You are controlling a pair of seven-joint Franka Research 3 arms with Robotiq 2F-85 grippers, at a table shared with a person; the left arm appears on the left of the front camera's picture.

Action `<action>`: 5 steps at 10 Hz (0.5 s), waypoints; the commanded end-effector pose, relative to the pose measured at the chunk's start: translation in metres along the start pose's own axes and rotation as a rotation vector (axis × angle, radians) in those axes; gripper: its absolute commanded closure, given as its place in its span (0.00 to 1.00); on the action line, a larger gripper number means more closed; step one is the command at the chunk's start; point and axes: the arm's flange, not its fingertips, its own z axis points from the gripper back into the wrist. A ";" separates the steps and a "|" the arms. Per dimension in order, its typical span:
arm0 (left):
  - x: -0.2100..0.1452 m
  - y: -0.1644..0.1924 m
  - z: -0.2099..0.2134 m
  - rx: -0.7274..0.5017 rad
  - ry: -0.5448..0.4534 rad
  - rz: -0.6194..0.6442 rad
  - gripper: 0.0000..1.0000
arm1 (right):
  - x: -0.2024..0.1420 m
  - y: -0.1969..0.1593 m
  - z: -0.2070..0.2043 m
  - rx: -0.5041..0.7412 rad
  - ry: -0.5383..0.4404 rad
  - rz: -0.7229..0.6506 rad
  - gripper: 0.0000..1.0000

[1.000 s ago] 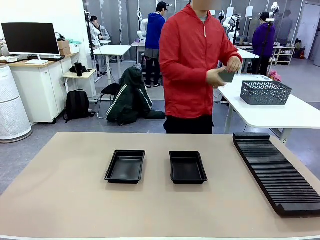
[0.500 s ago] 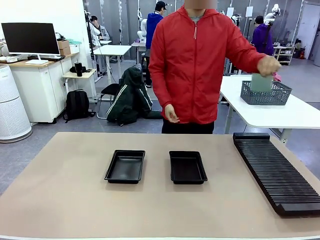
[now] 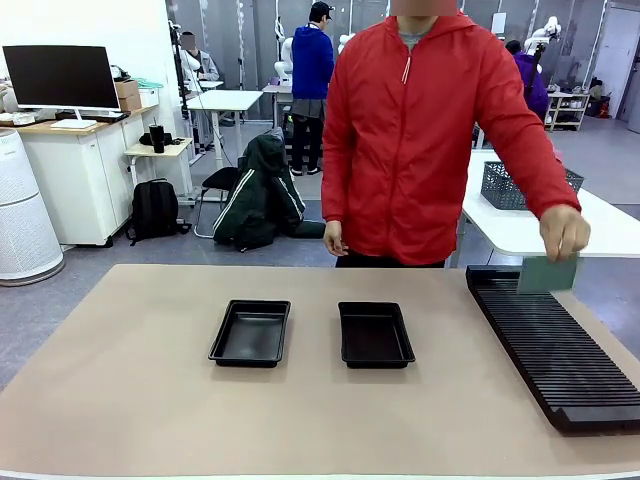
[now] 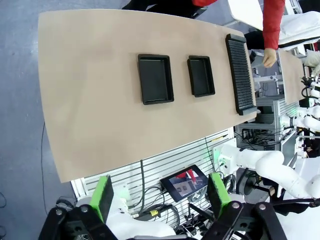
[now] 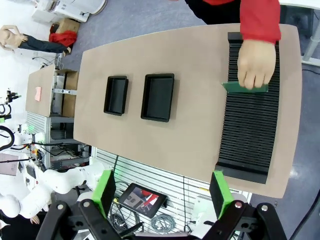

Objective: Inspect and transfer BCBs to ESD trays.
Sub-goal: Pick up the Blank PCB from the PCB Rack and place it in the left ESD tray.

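Green and thin, a single BCB [image 3: 547,273] hangs upright from the fingers of the person's hand [image 3: 565,232], over the far end of the long black slotted rack [image 3: 555,350] that lies along the robot's right side of the tan table [image 3: 130,400]. From the right wrist view the board shows edge-on, lying across the rack's ribs under that hand; whether its lower edge sits in a slot cannot be told. The person, in a red jacket, stands at the far side of the table with the other hand [image 3: 335,238] hanging loose by the hip. The two ESD trays sit side by side near the middle of the table, the left tray [image 3: 250,333] and the right tray [image 3: 374,334], a strip of tabletop between them, both well apart from the rack and the board, their black floors bare. The left gripper [image 4: 161,192] hangs high above the table with its green pads spread wide and nothing between them. The right gripper [image 5: 162,192] is likewise spread wide, gripping nothing, looking down on the rack. A grey mesh basket [image 3: 500,188] stands on the white table behind the person.
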 end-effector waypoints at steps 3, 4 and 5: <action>0.000 -0.001 0.001 0.014 0.002 -0.002 0.00 | 0.000 0.000 0.000 -0.012 0.003 0.002 0.00; 0.000 -0.001 0.001 0.014 0.002 -0.002 0.00 | 0.000 0.000 0.000 -0.012 0.003 0.002 0.00; 0.000 -0.001 0.001 0.014 0.002 -0.002 0.00 | 0.000 0.000 0.000 -0.012 0.003 0.002 0.00</action>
